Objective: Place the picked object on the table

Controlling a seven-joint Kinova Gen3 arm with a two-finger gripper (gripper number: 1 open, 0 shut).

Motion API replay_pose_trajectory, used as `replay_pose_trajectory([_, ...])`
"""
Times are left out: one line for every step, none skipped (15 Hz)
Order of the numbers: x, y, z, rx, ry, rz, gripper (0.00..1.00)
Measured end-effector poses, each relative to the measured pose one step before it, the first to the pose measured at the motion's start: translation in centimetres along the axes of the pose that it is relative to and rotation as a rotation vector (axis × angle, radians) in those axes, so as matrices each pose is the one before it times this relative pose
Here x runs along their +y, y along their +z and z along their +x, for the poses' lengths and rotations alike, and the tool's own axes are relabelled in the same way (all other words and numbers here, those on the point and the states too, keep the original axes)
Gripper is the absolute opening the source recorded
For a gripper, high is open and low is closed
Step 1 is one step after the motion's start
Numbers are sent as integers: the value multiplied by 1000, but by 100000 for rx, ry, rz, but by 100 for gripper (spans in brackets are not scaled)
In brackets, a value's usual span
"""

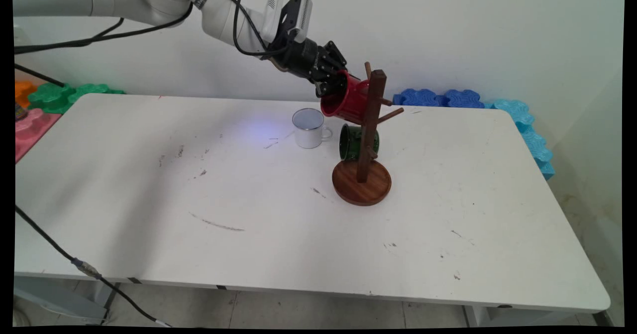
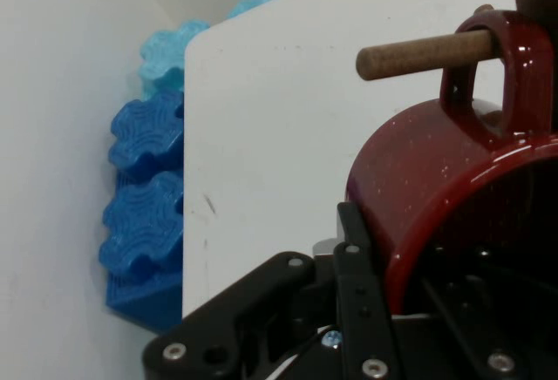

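Observation:
My gripper [image 1: 332, 87] is shut on the rim of a red mug [image 1: 349, 100], one finger outside the wall and one inside. The mug lies tilted on its side against the upper part of a wooden mug tree [image 1: 371, 125]. In the hand view the red mug [image 2: 436, 188] fills the right side, and a wooden peg [image 2: 418, 56] passes through its handle [image 2: 488, 57]. A green mug [image 1: 356, 142] hangs lower on the same tree. A white mug [image 1: 309, 129] stands upright on the table just left of the tree.
The tree's round wooden base [image 1: 362, 183] rests on the white table [image 1: 249, 214]. Blue foam tiles [image 1: 438, 97] line the far right edge and show in the hand view [image 2: 144, 206]. Green, pink and orange tiles [image 1: 64, 95] lie at far left. A black cable [image 1: 74, 262] crosses the near-left corner.

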State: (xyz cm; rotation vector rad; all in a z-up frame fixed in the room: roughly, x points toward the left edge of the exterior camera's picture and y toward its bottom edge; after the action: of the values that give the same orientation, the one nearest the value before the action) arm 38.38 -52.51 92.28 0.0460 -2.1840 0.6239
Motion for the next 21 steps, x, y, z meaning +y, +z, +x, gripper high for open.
replay_pose_trajectory([-61, -89, 78, 86, 526, 208, 0])
replay_pose_trajectory([-106, -80, 112, 128, 598, 318, 0])
replay_pose_trajectory([-128, -61, 108, 115, 555, 364, 0])
replay_pose_trajectory([-118, -70, 80, 91, 406, 399, 0])
replay_pose_trajectory([-183, -80, 103, 31, 500, 602, 0])
replay_pose_trajectory([-204, -84, 76, 9, 402, 663, 0])
replay_pose_trajectory([-188, -76, 49, -32, 299, 609, 0])
replay_pose_trajectory([-255, -106, 46, -85, 298, 842, 0])
replay_pose_trajectory([-269, -98, 24, -105, 233, 878, 0])
replay_pose_trajectory([-255, -95, 17, -93, 151, 831, 0])
replay_pose_trajectory([-182, -71, -2, -105, 47, 593, 0])
replay_pose_trajectory([-275, -113, -11, -159, 32, 911, 0])
replay_pose_trajectory([-345, -170, -48, -269, -73, 1165, 0])
replay_pose_trajectory([-346, -171, -68, -303, -146, 1142, 0])
replay_pose_trajectory([-298, -190, -89, -329, -198, 1062, 0])
replay_pose_trajectory([-206, -140, -52, -232, -154, 688, 0])
replay_pose_trajectory([-304, -196, -77, -335, -242, 973, 0])
replay_pose_trajectory([-315, -301, -116, -523, -425, 999, 0])
replay_pose_trajectory([-278, -338, -150, -622, -493, 862, 0])
replay_pose_trajectory([-189, -313, -149, -672, -468, 545, 0])
replay_pose_trajectory([-150, -445, -207, -863, -635, 362, 0])
